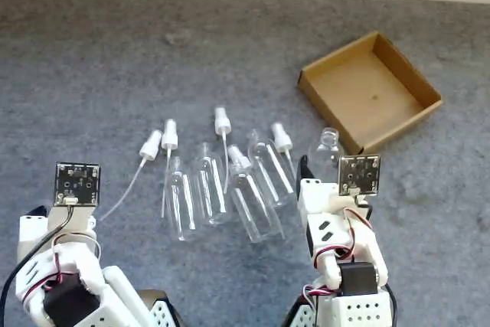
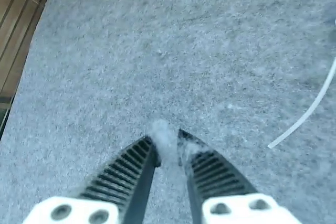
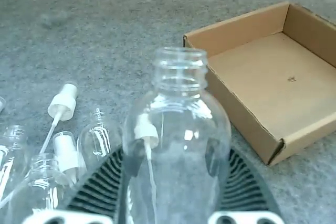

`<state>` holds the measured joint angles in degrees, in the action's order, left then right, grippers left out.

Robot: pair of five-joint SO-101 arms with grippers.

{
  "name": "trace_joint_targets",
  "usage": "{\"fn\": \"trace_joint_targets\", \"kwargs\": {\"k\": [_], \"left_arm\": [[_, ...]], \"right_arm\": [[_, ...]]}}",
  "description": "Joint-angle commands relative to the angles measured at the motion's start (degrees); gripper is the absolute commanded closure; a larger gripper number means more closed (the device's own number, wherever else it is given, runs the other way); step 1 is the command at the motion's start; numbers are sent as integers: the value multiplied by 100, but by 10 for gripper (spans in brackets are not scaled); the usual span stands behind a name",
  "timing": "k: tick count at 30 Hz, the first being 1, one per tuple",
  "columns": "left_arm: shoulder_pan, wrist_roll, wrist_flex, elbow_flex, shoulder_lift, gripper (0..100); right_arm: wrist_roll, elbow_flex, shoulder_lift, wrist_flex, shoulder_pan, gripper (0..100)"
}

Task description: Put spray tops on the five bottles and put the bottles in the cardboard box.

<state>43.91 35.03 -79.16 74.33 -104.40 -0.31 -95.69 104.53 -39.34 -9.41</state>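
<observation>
The right gripper [image 3: 176, 158] has its fingers [image 3: 100, 192] clamped on a clear bottle [image 3: 178, 119], whose open, uncapped neck points away from them. The smooth wall may well twist or slip in that grip if a top is pressed on off-centre. The left gripper [image 2: 168, 142] is empty, its fingers [image 2: 131, 166] almost together. Beyond the right fingers sits the cardboard box [image 3: 231, 35]. The high view adds the other bottles [image 1: 207, 185] and loose spray tops [image 1: 222, 122] lying between the grippers. The neck's thread, too small to make out there, is plain in the right wrist view.
</observation>
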Motion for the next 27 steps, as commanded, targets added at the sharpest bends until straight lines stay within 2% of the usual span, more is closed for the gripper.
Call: {"fn": "trace_joint_targets", "kwargs": {"k": [1,7,20,24,27], "left_arm": [[-101,62,-18,-303,57,995],[-66,44,-18,-576,321,995],[-145,35,-9,-3046,4611,995],[-629,35,-185,-3662,5411,995],[-1332,35,-651,-4136,5895,995]], "right_arm": [[-18,-655,75,154,22,911],[-18,-655,75,154,22,911],[-9,-655,66,154,22,911],[-9,-655,66,154,22,911],[-9,-664,57,154,22,911]]}}
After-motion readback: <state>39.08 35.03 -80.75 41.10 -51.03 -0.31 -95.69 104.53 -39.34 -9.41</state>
